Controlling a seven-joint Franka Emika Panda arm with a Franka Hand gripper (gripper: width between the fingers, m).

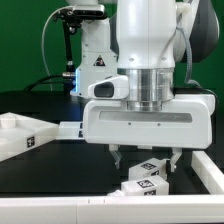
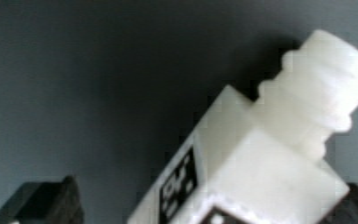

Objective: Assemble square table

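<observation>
At the exterior view's left the square slab [image 1: 14, 134] is seen lying flat on the black table [image 1: 60, 170], a tag on its near corner, well apart from the arm; at centre the gripper [image 1: 147, 158] is hung low over the table, jaws spread wide with nothing clasped, so the claw is released; just beneath, between its fingers [image 1: 118, 155], a leg [image 1: 152, 168] is lying on its side, with a second leg [image 1: 138, 186] just beside it toward the camera; whether the two touch cannot be told; at the exterior view's right a white rail [image 1: 208, 176] is seen, role unclear; in the wrist view the leg [image 2: 247, 150] is shown tilted across the frame, threaded end [image 2: 329, 68] bare, tag partly visible, one dark fingertip [image 2: 41, 200] apart from it; the step in hand is judged to be picking up a leg, and the task is judged early; for a good grasp the jaws should be turned to face the flat sides of the blocky body, not its corners; the body should be centred between the pads and the thread left free for a corner hole; descent should be kept straight so the second leg is not nudged; closing should be held off until both pads are level with the body; a skewed pinch could let the leg twist
</observation>
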